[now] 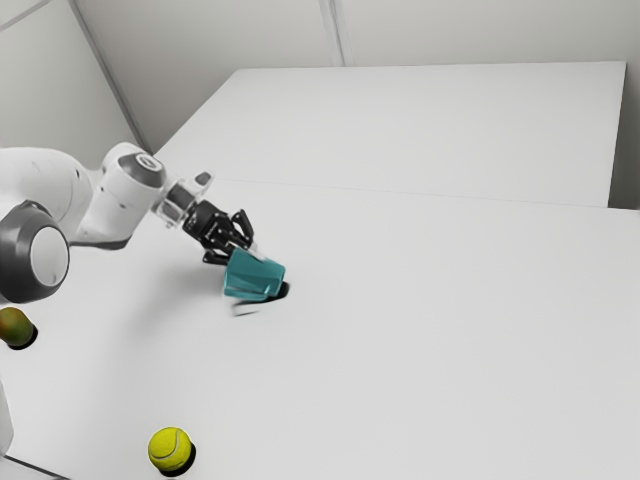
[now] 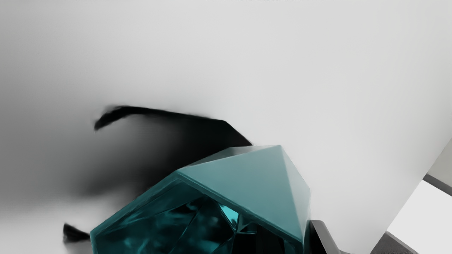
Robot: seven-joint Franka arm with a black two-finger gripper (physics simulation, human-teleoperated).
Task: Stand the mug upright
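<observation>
The teal faceted mug [image 1: 254, 276] is tilted beside the hand in the exterior view, with the gripper [image 1: 248, 250] at its rim end. In the wrist view the open mouth of the mug [image 2: 243, 190] faces my camera. My gripper [image 2: 300, 241] is shut on its wall, one dark finger inside the mouth and the other against the outer side. The fingertip inside is partly hidden by the rim. Whether the mug touches the table cannot be told.
A yellow-green tennis ball [image 1: 170, 449] lies near the exterior view's bottom edge. An orange-green round fruit [image 1: 15, 327] sits at its left edge, beside the arm. The white table [image 1: 430, 330] extends around the mug, with a wall behind.
</observation>
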